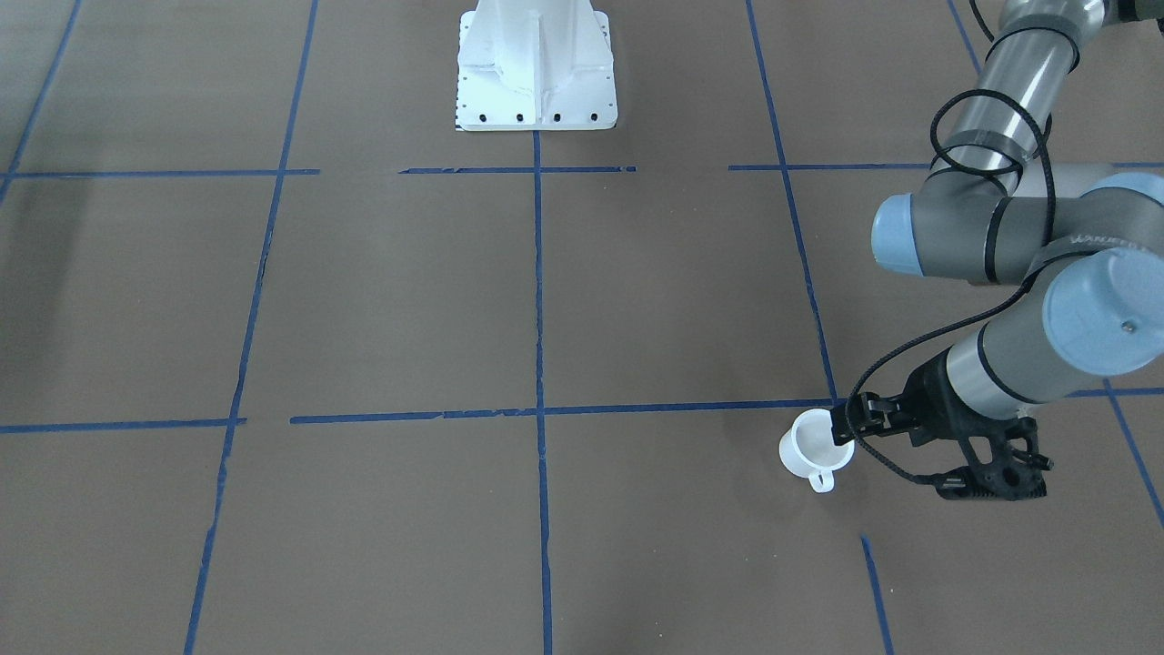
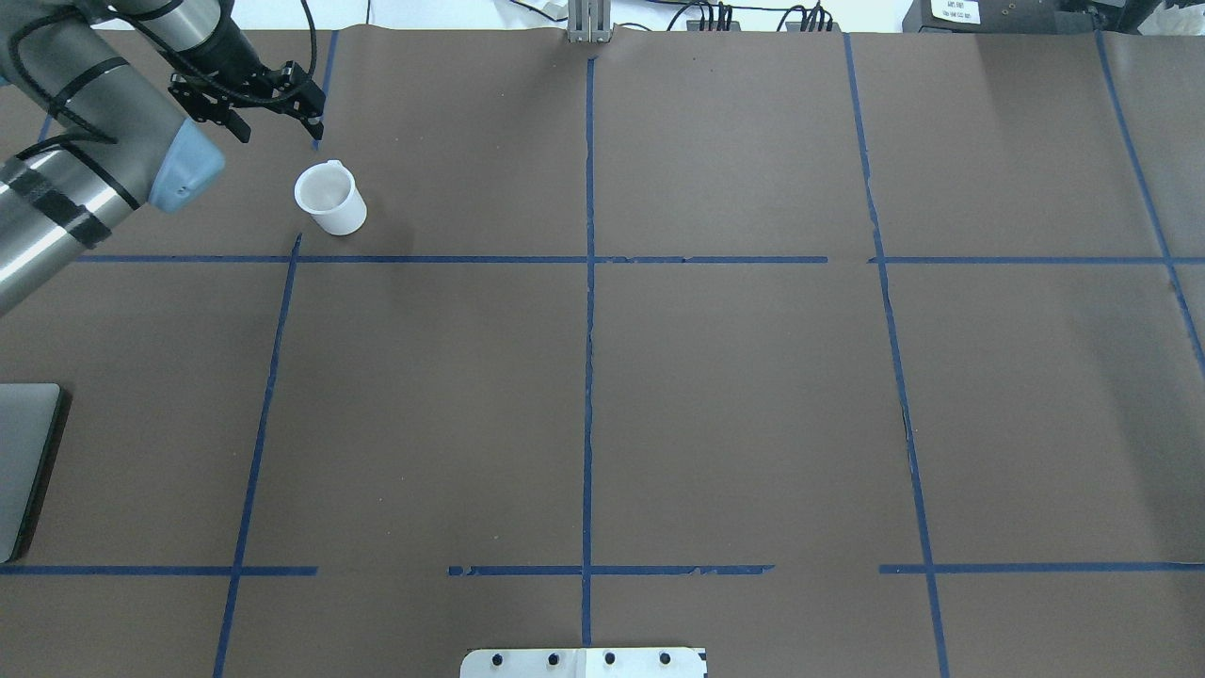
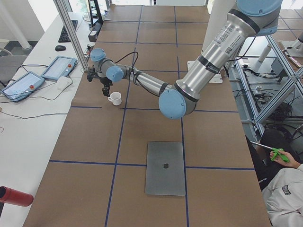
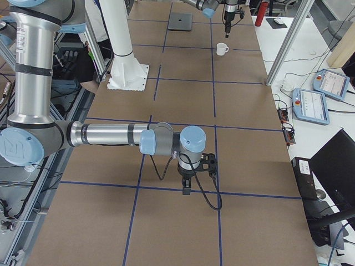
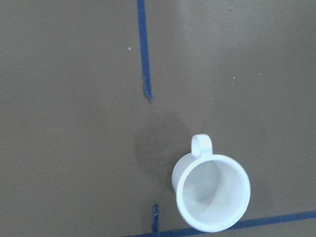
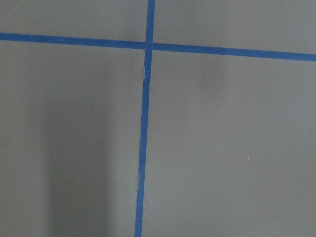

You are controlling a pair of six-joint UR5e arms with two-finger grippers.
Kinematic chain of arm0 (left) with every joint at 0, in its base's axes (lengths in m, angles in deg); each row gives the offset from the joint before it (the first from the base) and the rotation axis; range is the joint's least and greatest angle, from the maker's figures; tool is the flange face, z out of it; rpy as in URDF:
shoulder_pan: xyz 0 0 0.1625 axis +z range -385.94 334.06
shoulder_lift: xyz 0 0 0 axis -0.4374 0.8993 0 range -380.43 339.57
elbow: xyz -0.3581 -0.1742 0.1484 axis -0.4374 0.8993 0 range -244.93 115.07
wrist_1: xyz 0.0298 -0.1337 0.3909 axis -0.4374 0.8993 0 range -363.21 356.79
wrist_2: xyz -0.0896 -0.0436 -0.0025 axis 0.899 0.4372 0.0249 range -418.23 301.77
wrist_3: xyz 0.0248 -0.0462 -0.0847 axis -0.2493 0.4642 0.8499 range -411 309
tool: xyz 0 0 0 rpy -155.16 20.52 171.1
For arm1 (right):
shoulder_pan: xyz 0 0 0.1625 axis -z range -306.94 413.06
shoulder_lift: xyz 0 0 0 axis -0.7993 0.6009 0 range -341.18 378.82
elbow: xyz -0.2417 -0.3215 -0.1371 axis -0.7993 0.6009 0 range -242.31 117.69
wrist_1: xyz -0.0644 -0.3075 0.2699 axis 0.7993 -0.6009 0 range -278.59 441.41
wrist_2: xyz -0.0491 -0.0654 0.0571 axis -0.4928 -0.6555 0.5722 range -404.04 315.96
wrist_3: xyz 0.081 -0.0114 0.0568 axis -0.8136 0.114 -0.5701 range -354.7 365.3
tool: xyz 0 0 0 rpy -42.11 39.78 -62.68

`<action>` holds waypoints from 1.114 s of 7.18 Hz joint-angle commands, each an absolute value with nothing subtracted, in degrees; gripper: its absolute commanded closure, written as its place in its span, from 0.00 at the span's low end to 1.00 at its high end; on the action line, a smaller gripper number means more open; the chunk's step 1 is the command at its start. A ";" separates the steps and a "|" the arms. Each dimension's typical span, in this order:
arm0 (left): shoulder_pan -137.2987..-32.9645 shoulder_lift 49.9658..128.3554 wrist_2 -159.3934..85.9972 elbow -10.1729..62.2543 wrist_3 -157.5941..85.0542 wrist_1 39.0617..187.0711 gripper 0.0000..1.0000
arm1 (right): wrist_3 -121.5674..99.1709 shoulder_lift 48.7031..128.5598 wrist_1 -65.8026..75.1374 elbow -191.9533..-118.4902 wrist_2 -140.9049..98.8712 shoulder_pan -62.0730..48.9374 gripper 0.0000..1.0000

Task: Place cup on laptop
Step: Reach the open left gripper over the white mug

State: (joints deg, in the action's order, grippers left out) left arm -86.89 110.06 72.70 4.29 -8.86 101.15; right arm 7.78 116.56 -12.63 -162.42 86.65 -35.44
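The small white cup (image 2: 329, 198) stands upright on the brown table at the far left, its handle pointing away from the robot. It also shows in the front view (image 1: 816, 444) and the left wrist view (image 5: 212, 192). My left gripper (image 2: 278, 130) hovers above the table just beyond the cup, jaws spread and empty. The silver laptop (image 3: 165, 168) lies closed and flat nearer the robot, only its edge showing in the overhead view (image 2: 24, 461). My right gripper (image 4: 189, 185) points down over bare table far from both; it is empty, but I cannot tell whether it is open or closed.
The white robot base (image 1: 536, 68) stands at the table's middle edge. Blue tape lines (image 2: 588, 282) grid the table. Teach pendants (image 3: 59, 68) and a red bottle (image 3: 14, 196) lie on the side bench. A person (image 3: 284, 189) sits beside the table.
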 commanded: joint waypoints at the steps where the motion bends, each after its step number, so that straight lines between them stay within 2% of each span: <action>1: -84.05 113.77 69.04 -5.91 -3.74 111.52 0.00 | 7.76 116.56 -12.63 -162.42 86.65 -35.44 0.00; 2: -83.86 115.86 69.03 -9.52 -3.37 111.92 0.01 | 7.76 116.56 -12.63 -162.42 86.65 -35.44 0.00; 4: -81.58 116.41 67.12 -11.92 -2.40 112.19 0.01 | 7.76 116.56 -12.63 -162.42 86.57 -35.44 0.00; 7: -80.96 116.41 67.01 -13.69 -2.13 112.10 0.18 | 7.76 116.56 -12.63 -162.42 86.65 -35.44 0.00; 8: -80.96 116.41 67.10 -13.69 -2.48 112.01 0.56 | 7.85 116.56 -12.63 -162.42 86.65 -35.44 0.00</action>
State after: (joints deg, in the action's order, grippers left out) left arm -81.02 116.42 67.06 -13.51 -2.23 112.08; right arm 7.78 116.56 -12.63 -162.42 86.65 -35.44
